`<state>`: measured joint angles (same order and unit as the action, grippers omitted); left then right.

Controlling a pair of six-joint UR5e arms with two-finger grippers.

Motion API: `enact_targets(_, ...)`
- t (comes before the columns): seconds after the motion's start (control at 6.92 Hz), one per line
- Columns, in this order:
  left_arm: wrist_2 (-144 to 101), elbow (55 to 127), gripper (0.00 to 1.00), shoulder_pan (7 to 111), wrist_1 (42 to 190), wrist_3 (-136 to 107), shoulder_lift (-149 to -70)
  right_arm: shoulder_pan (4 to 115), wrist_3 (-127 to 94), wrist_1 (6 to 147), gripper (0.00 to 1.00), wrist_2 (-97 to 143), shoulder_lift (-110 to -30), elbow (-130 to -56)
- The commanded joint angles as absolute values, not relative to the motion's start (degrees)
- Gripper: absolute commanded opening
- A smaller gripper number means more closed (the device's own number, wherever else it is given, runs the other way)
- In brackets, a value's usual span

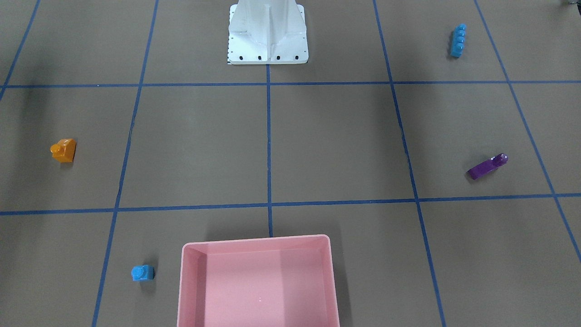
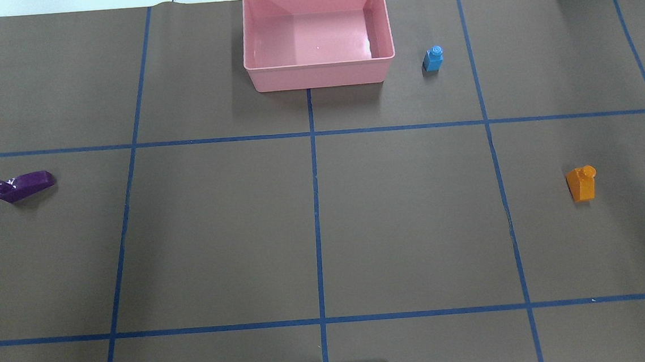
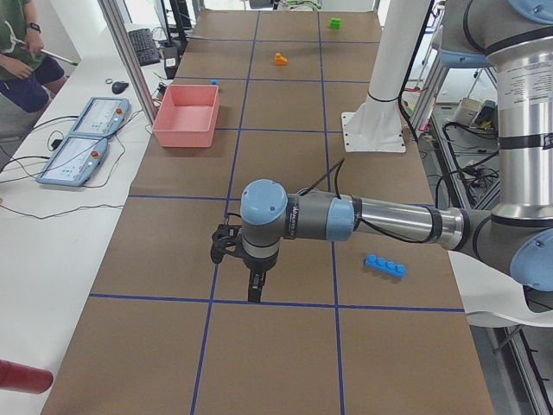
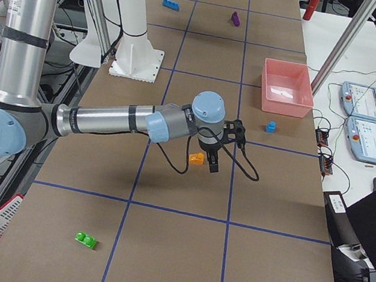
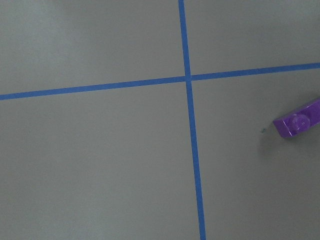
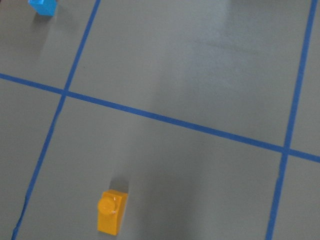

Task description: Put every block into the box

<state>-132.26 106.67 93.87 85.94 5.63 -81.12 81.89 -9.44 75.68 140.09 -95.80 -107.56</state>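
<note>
The pink box (image 2: 320, 76) sat at the far middle of the bench (image 2: 219, 239), with the small blue cube (image 2: 433, 59) just beside it. The orange sloped block (image 2: 581, 184), purple bar (image 2: 23, 186), long blue bar (image 1: 458, 41) and green block (image 4: 86, 240) lay scattered well apart on the bench. The left pincer (image 3: 256, 292) pointed down over the bench. The right pincer (image 4: 212, 164) hung near the orange block. Whether either stood wide or narrow could not be told.

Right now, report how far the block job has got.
Done: nothing; the pink box is empty. In hand: no block visibly gripped; the right arm hangs by the orange sloped block. Left: that one, the small blue cube, long blue bar, purple bar and green block, all on the table.
</note>
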Motion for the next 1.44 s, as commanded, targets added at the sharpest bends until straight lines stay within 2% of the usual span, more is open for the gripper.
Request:
enact_targets(0.0,-132.28,106.61,1.00,93.87,86.04,5.63,-80.95,74.05,-20.84,72.51,1.00,139.41,-90.81,-106.17)
enact_targets(0.58,-132.36,106.44,1.00,93.87,85.96,5.63,-80.68,51.92,-39.77,70.49,1.00,115.47,-90.35,-106.18)
enact_targets(0.72,-132.28,106.35,1.00,93.87,86.04,5.63,-80.68,49.59,-41.21,68.05,1.00,113.66,-91.57,-105.30)
enact_targets(1.01,-132.28,106.35,1.00,93.87,86.04,5.63,-80.68,49.48,-40.87,57.09,1.00,114.25,-99.80,-105.12)
enact_targets(1.3,-132.36,106.35,1.00,93.87,85.96,5.63,-80.68,49.31,-41.40,56.25,0.99,114.08,-99.59,-103.03)
